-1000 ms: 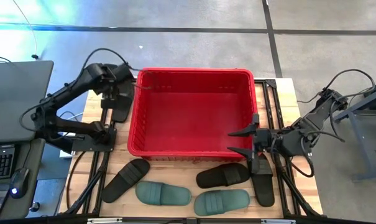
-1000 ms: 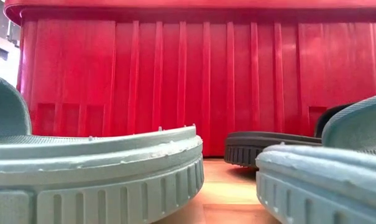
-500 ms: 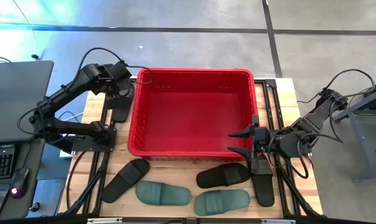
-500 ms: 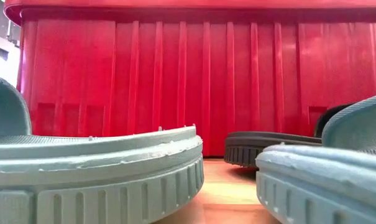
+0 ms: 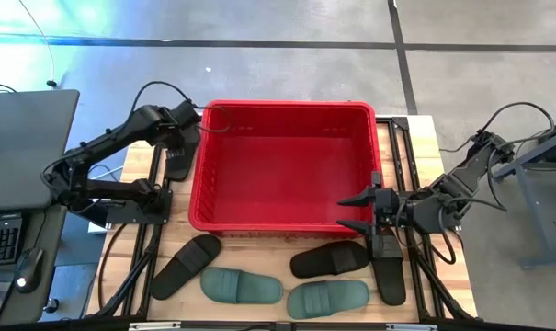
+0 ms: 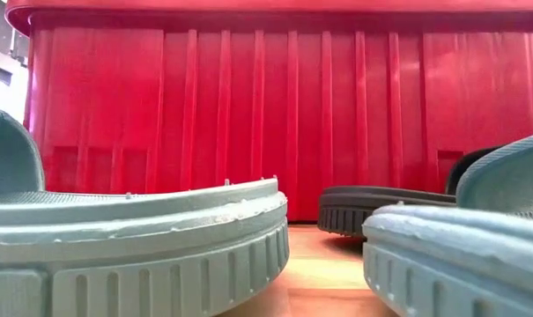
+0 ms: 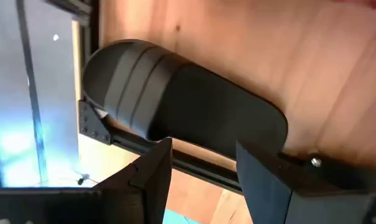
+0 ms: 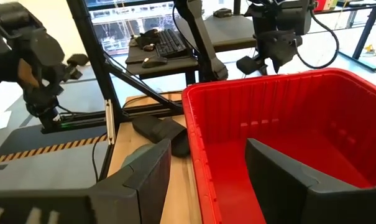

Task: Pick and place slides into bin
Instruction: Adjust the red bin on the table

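Six slides in view on the table, none in the bin yet. Four lie in front of the bin: a black one at left, two green in the middle, a black one between the right-hand green one and the bin. A fifth, black, lies beside the right gripper, at the table's right edge. The sixth, black, lies left of the bin, along the black rail, under the left gripper.

Left gripper: hangs just above that sixth slide, fingers apart, nothing between them; not yet touching, as far as I can tell. Right gripper: over the bin's near right corner, fingers spread wide, empty.

Handling, judged: rubber slides look light and springy, matte, not slippery, not fragile. The sole will flex if pinched at one end, so the slide may droop or swing. The wide strap looks like the best hold, one finger under it and one over; pinching across the sole's edge near mid-length would also do. Room against the rail is tight, so a finger could catch on the rail.
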